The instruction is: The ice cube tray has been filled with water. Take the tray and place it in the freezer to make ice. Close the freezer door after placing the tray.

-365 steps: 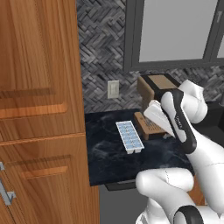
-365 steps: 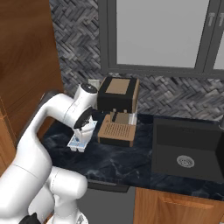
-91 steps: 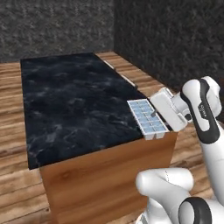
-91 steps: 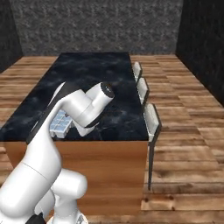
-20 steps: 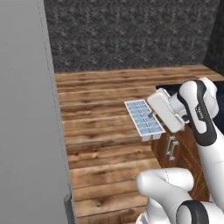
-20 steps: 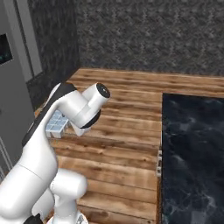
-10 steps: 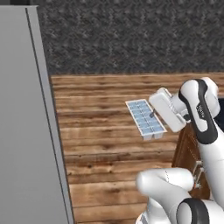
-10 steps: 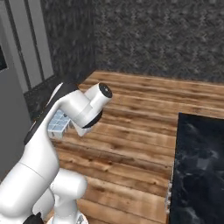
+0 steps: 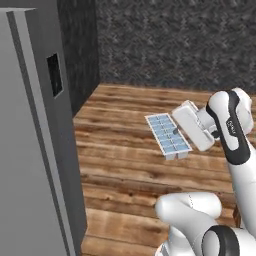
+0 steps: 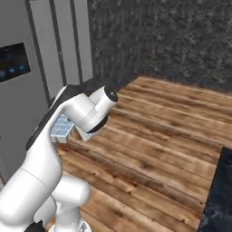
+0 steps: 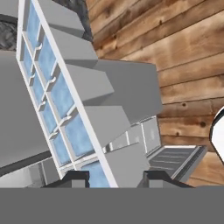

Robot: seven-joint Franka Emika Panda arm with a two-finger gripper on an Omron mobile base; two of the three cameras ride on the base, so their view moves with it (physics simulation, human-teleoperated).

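Observation:
The ice cube tray [image 9: 167, 135] is white, with two rows of cells full of pale blue water [image 9: 165, 131]. It hangs level in the air over the wooden floor. My gripper [image 9: 184, 140] is shut on the tray's right end, and the white hand sits just right of it. In the hand view the tray [image 11: 65, 100] runs up and away from the two fingertips [image 11: 76, 177]. The arm hides most of the tray [image 10: 61, 128] in the right base view. The grey freezer [image 9: 30, 150] rises at the left. Its plain freezer door [image 10: 68, 45] with vertical bars stands open.
A grey door with a dark panel and blue icons [image 10: 11, 61] stands left of the plain door. Wooden floor [image 9: 125, 175] lies between me and the fridge. Dark stone walls [image 9: 165, 45] close the corner behind. A black counter edge [image 10: 222, 190] shows at lower right.
The whole picture has shifted as the base moved. The fridge now stands larger and closer on the left, and the black counter has slid away right. The tray stays held as before.

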